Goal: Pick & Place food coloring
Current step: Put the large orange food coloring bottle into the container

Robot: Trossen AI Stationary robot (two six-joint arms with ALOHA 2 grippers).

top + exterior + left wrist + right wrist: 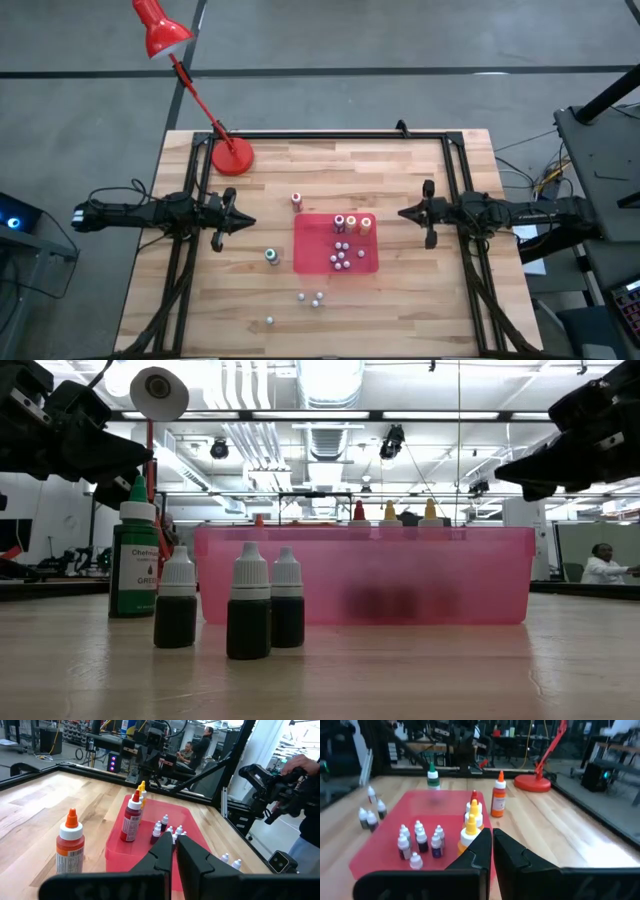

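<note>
Three food coloring bottles, red [339, 222], yellow [352, 224] and orange [366, 225], stand upright in a shallow red tray [310, 262] at mid-table. An orange-capped bottle [297, 201] stands on the wood behind the tray's back left corner, and a green one [271, 256] to the tray's left. My left gripper [250, 222] hovers shut to the left of the tray, pointing level at it [175, 842]. My right gripper [402, 212] hovers shut to the right of the tray, facing it [492, 832]. Neither holds anything.
Several tiny dark bottles with white caps [341, 256] stand in the tray, and four more [249, 610] stand on the wood toward the front. A red desk lamp [232, 155] stands at the far left. A black frame [330, 135] borders the table.
</note>
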